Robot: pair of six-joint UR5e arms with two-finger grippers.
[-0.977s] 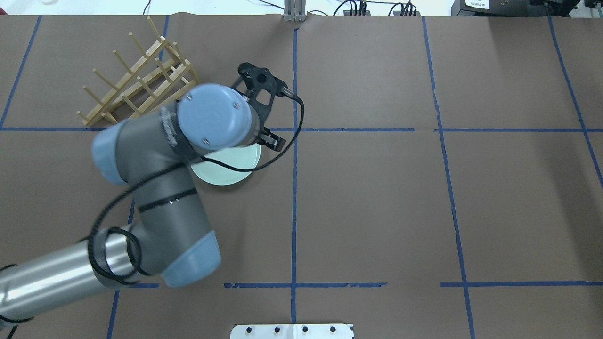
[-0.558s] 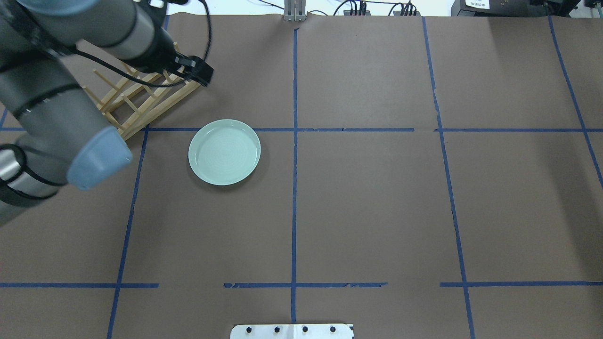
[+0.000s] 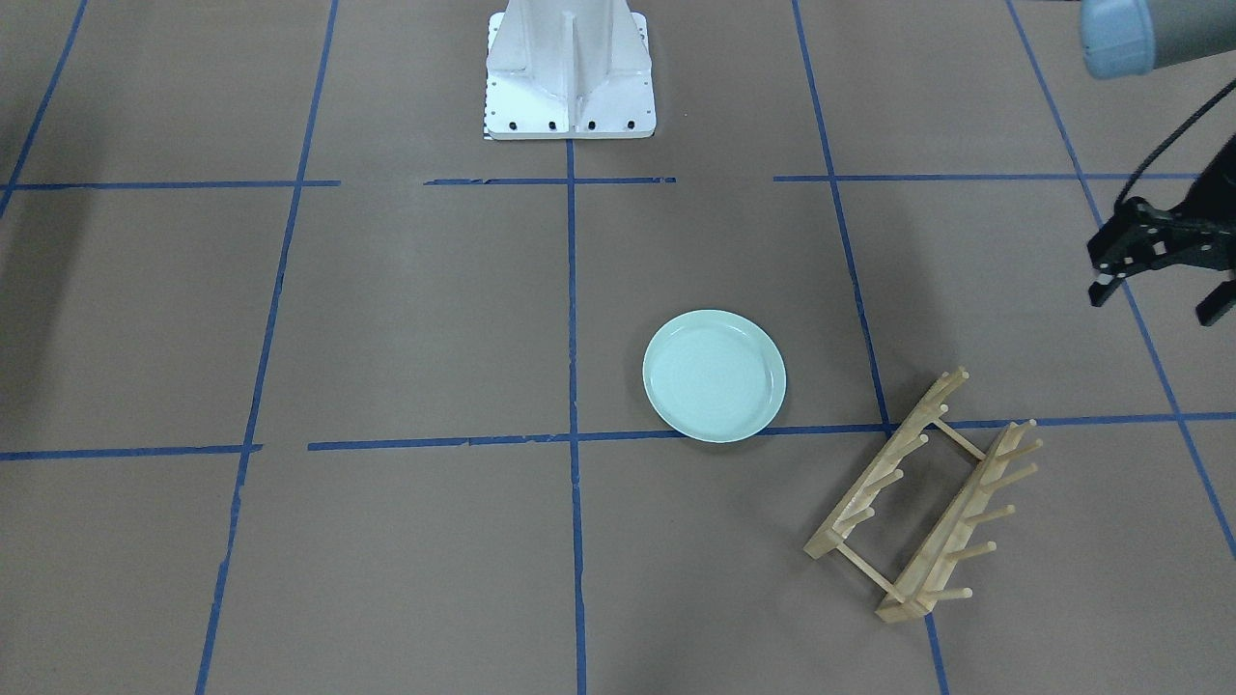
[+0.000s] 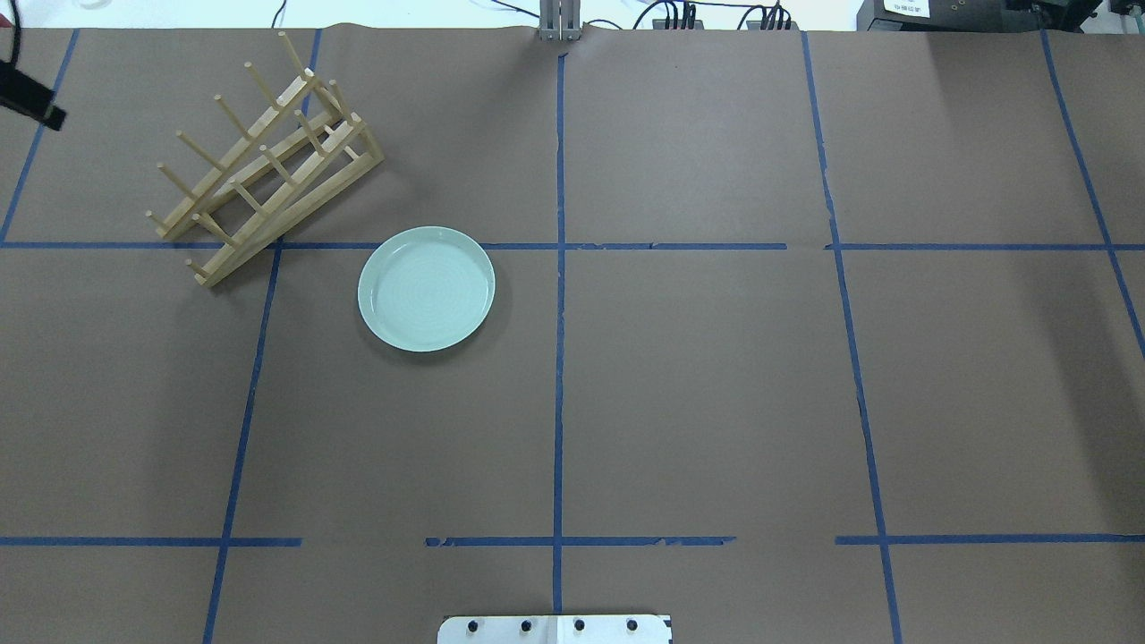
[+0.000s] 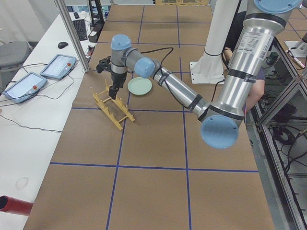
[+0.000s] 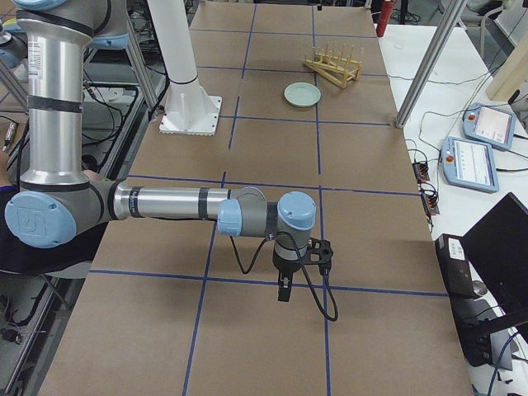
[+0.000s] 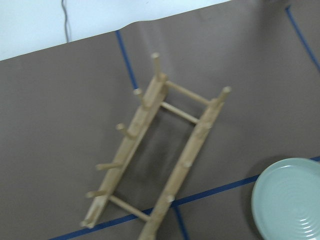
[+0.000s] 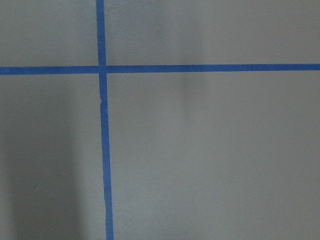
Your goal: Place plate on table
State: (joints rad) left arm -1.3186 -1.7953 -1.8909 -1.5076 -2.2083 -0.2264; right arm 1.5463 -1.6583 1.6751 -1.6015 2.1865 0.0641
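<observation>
Resting flat on the surface (image 4: 716, 402), the plate (image 4: 426, 288) lies near the wooden rack (image 4: 264, 161), apart from it, across a blue tape line (image 4: 626, 246). Your left tool (image 3: 1154, 304) hangs spread and empty on the rack's far side from the plate. Placing looks done; steer up and clear of the rack. Your right tool (image 6: 285, 290) is open and empty.

Taking the overhead view as a clock centred on the plate (image 4: 426, 288), I see one obstacle close by: the wooden peg rack (image 4: 265, 161) at 10 o'clock, near the plate but apart from it, its pegs standing up at a slant. From 12 round through 3 and 6 to 9 o'clock only bare table (image 4: 716, 402) borders the rim, so a gripper could pass there. My left gripper (image 3: 1152, 307) hangs beyond the rack, also at 10 o'clock, jaws spread.
</observation>
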